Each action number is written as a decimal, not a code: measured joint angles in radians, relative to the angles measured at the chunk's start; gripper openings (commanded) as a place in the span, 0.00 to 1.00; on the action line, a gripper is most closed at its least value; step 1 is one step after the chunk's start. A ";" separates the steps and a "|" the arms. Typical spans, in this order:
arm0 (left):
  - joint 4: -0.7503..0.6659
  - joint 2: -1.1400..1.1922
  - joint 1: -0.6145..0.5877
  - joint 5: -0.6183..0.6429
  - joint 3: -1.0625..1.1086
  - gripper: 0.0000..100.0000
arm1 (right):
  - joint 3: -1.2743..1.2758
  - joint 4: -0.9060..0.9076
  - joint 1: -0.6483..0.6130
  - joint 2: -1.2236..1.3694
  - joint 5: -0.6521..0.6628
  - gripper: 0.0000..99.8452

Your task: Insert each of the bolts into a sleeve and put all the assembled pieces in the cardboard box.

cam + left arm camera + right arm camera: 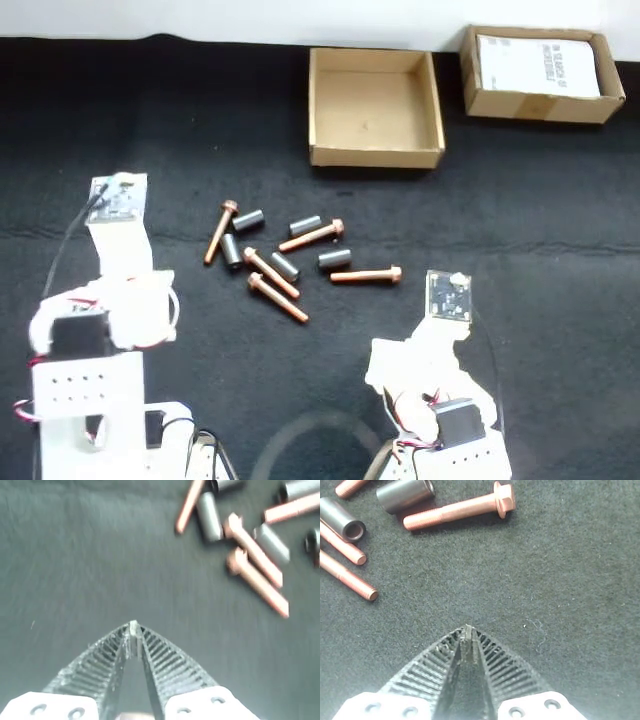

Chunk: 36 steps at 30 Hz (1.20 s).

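Several copper bolts [278,297] and several grey sleeves [284,266] lie loose in a cluster at the middle of the black mat. None of the bolts sits in a sleeve. The open cardboard box [322,100] stands behind them with nothing inside. My left gripper [133,628] is shut and holds nothing, hovering over bare mat to the left of the cluster. My right gripper [467,630] is also shut with nothing in it, just short of a bolt [460,510] and a sleeve [405,494] at the cluster's right end.
A second cardboard box [483,98] holding a white printed sheet stands at the back right. The left arm [118,200] stands at the front left, the right arm [448,296] at the front right. Bare mat surrounds the cluster.
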 measured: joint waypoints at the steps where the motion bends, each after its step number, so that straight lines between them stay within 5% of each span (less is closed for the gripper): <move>1: 0.066 0.000 0.000 -0.006 -0.044 0.01 | 0.000 0.000 0.000 0.000 0.000 0.01; 8: 0.229 -0.003 0.000 -0.017 -0.187 0.01 | 0.000 0.000 0.000 0.000 0.000 0.01; 23: 0.242 -0.494 0.000 -0.017 -0.206 0.01 | 0.000 0.000 0.000 0.000 0.000 0.01; 36: 0.218 -0.560 0.000 -0.017 -0.054 0.01 | 0.000 -0.009 0.000 0.000 0.000 0.01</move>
